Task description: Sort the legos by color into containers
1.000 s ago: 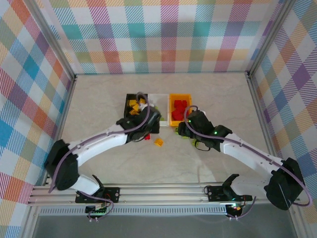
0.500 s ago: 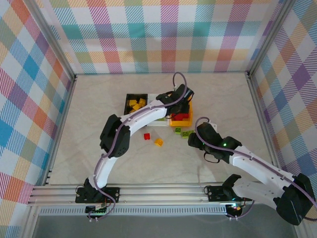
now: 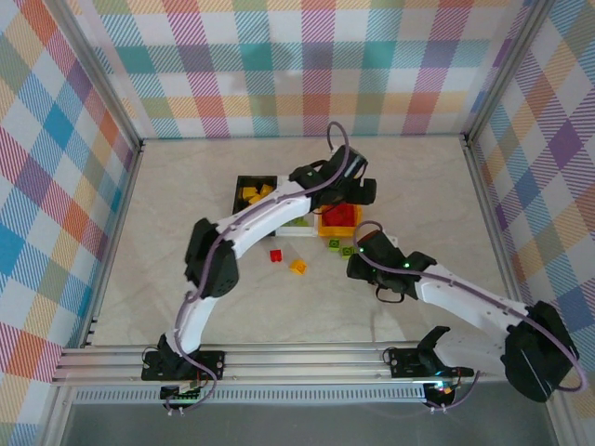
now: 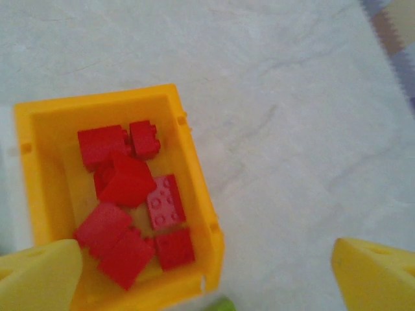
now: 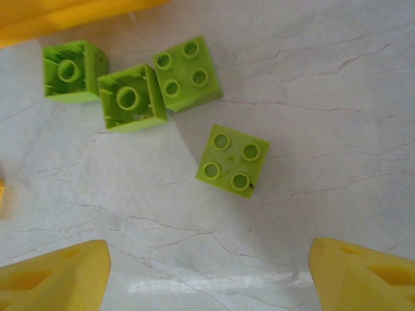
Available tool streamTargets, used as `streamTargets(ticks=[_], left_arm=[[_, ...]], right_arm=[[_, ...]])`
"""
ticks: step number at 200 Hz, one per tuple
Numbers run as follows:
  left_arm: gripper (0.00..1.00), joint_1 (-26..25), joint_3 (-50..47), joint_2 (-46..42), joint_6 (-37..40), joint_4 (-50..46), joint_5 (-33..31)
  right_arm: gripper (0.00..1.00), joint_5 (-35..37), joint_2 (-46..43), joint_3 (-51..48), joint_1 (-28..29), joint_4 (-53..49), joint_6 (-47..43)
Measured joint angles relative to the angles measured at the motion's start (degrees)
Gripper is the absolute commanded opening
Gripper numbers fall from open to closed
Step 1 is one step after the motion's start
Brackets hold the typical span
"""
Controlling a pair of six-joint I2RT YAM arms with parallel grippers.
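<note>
My left gripper (image 4: 207, 282) hangs open and empty over the far right corner of the orange-yellow bin (image 4: 194, 162), where several red legos (image 4: 126, 181) lie. From the top view, the left gripper (image 3: 357, 191) is at that bin's (image 3: 327, 226) far right side. My right gripper (image 5: 207, 272) is open above bare table, just short of several lime green legos (image 5: 233, 161) lying loose beside the bin. It sits right of them (image 3: 334, 243) in the top view (image 3: 359, 259). The black bin (image 3: 244, 182) holds yellow legos (image 3: 253, 196). The white bin (image 3: 299, 231) is mostly under the left arm.
One red lego (image 3: 276, 255) and one yellow-orange lego (image 3: 297, 267) lie loose on the marble table in front of the bins. The left arm (image 3: 251, 218) arches across the black and white bins. Checked walls (image 3: 297, 65) enclose the table; there is room on both sides.
The left arm swung from the table in front of the black bin up and right to the orange-yellow bin. The right gripper pulled back, then came in again by the green legos.
</note>
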Motion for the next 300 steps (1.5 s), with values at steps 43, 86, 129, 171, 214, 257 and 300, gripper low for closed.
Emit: streamTargets(ticks=[43,86,129,171,214,257,300], left_arm=[[1.0,-3.6,-27.0,-28.8,-0.5,10.2,-0.9],[1.0,-4.3,-53.3,-49.9,-4.8,12.9,-6.4],[1.0,-4.3,-71.1,-62.6,-9.9,8.6,-10.8],[1.0,-4.3,-78.6,-72.0,-14.1,4.6,-14.5],[1.0,-4.3,-81.5,-76.6,-16.0,1.2,-18.1],[1.0,-4.3,-82.1,-74.4,-16.0,0.9,-19.0],[1.0,-4.3,-82.1,-71.6,-16.0,0.9,-18.9]], right_arm=[[0.75,-1.1,6.9,0.1,-3.7,3.3,0.0],[0.68,-2.0,15.0,1.1,-6.4,4.9,-0.2],[0.4,-1.1,18.1,3.5,-7.0,3.2,-1.5],[0.28,-2.2,17.5,4.0,-7.2,4.1,-4.8],[0.26,-6.6,10.5,8.1,-4.0,4.1,-9.7],[0.28,-10.4,19.8,26.9,0.2,5.7,-13.2],[0.33,-10.8,38.8,46.2,0.3,5.4,-15.1]])
